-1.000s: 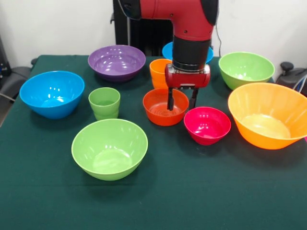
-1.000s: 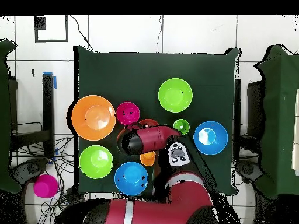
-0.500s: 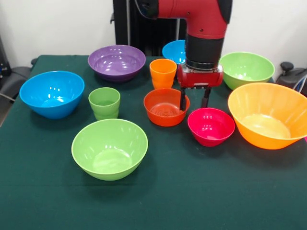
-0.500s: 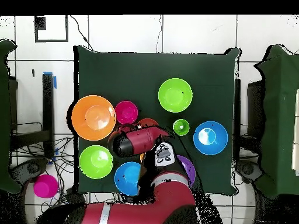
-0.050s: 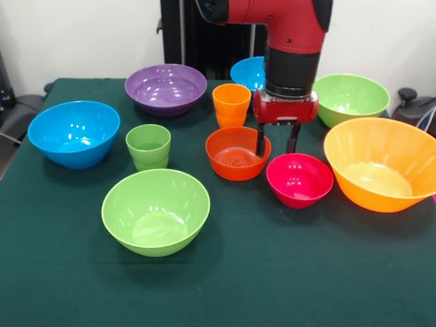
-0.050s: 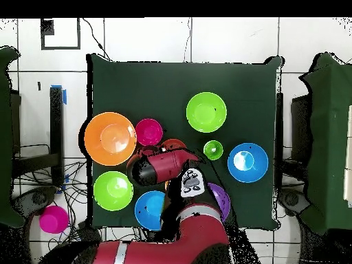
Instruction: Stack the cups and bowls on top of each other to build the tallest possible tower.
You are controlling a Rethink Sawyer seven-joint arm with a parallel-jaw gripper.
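Small orange-red bowl [image 5: 237, 153]: we find it upright near the middle of the tabletop [image 5: 286, 272], nothing inside it and nothing beneath it.
Claw [image 5: 278, 143]: its two dark fingers stand parted and hold nothing; one hangs at this bowl's rim on the magenta side, the other over the gap before the small magenta bowl [image 5: 299, 178].
Neighbours: the orange cup [image 5: 231, 104] stands just behind the orange-red bowl, the light green cup [image 5: 148, 146] to its other side.
Outer ring: the large orange bowl [image 5: 380, 164], purple bowl [image 5: 165, 88], blue bowls [image 5: 73, 133] and green bowls [image 5: 156, 210] each sit apart toward the edges.
Progress: we judge no tower begun, since no piece rests on another; every stacking step remains.
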